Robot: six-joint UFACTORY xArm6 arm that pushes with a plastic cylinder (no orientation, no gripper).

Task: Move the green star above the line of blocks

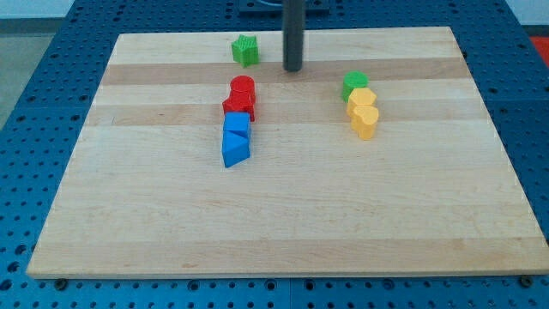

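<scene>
The green star (pixel 245 51) lies near the view's top edge of the wooden board (pixel 283 215), left of centre. Below it a line of blocks runs down the view: a red cylinder (pixel 243 87), a red block (pixel 238 106), a blue block (pixel 237 126) and a blue wedge-like block (pixel 235 150). My tip (pixel 293 69) is a little to the right of the green star and apart from it, up and right of the red cylinder.
At the view's right stands a second short column: a green cylinder (pixel 355 84), a yellow block (pixel 361 101) and a yellow heart-like block (pixel 365 121). The board rests on a blue perforated table (pixel 34 103).
</scene>
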